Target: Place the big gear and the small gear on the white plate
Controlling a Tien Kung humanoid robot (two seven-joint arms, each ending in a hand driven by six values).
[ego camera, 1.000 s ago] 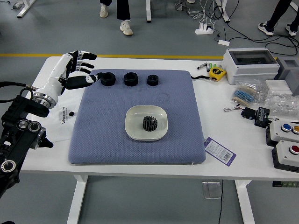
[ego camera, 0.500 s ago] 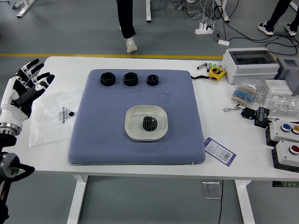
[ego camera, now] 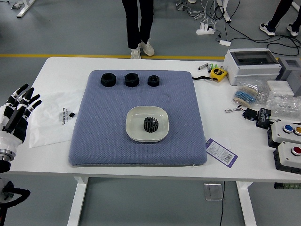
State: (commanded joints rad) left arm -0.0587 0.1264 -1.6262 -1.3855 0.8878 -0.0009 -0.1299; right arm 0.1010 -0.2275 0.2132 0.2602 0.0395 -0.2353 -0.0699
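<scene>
In the head view, the black gear (ego camera: pixel 151 125) lies on the white plate (ego camera: pixel 134 129), a little right of the plate's middle, near the centre of the frame. The plate sits on the blue mat (ego camera: pixel 103 127) on the desk (ego camera: pixel 51 162). Three black nuts (ego camera: pixel 108 80) line the mat's upper part. The left robot hand (ego camera: pixel 18 114) is at the frame's left edge, wide, its fingers spread. A person (ego camera: pixel 138 21) stands beyond the desk, top centre.

The black-and-white left hand (ego camera: pixel 15 120) meets a silvery wrist ring (ego camera: pixel 6 155).
</scene>
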